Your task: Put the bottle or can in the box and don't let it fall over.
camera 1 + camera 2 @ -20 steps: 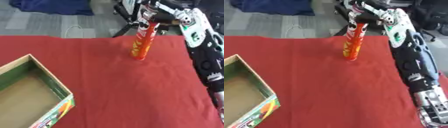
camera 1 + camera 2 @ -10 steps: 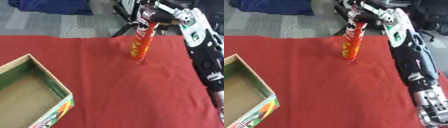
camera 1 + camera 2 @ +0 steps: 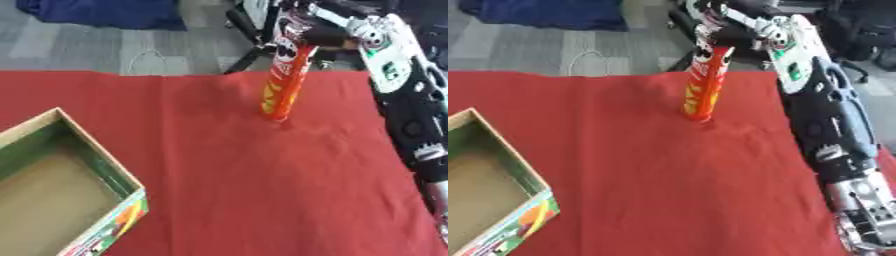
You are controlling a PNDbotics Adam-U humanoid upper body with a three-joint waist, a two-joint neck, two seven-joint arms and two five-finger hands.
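Overhead, right hand (image 3: pixel 302 22) around tall cylindrical can (image 3: pixel 284 82)

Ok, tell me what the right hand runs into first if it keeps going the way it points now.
The right hand points toward the robot's left, already wrapped round the top of the tall red can. Beyond the can, grey floor, a black chair base and a dark blue cloth show, likely lower down, so the way looks free.

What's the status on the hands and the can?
Right robot hand shut on tall can near its top. Can tilted, base near red cloth. Left hand unseen. Open box lower left, path clear.
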